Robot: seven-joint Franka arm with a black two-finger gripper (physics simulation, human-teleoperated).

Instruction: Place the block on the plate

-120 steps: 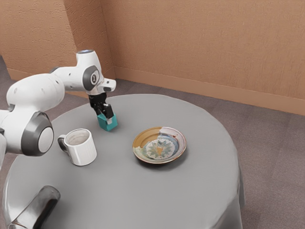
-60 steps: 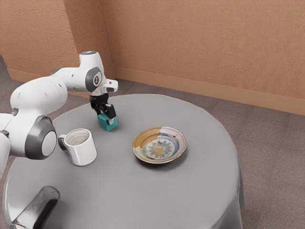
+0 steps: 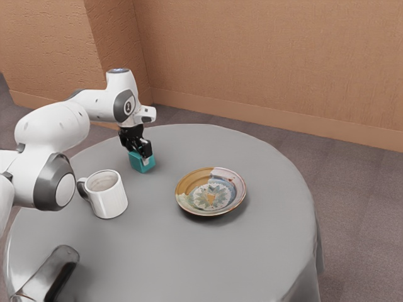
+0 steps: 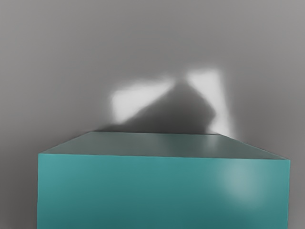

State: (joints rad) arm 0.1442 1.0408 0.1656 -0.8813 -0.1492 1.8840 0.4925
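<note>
we see a round grey worktop (image 3: 252, 264) below our white arm (image 3: 53, 126). on it, the patterned plate (image 3: 211, 194) has a dark cylinder (image 3: 49, 272) and white mug (image 3: 110, 200) to the exterior view's left. our end effector (image 3: 140, 155) is at the teal block (image 3: 136, 164), on the worktop beyond the plate, leftward in that view; we can't tell its opening or grip.

Arm (image 3: 53, 126): one, white, smooth, in rounded sections. Large joint: broad dark-grey band (image 3: 45, 184) about a pale circular cap (image 3: 65, 189). Wrist housing (image 3: 121, 82): white, grey-topped; dark-grey surround (image 3: 119, 108), pale disc (image 3: 128, 106) with dark marking. Projecting block (image 3: 147, 114): white, small, dark-spotted. Tool (image 3: 142, 151): black, angular, jointed-looking.
</note>
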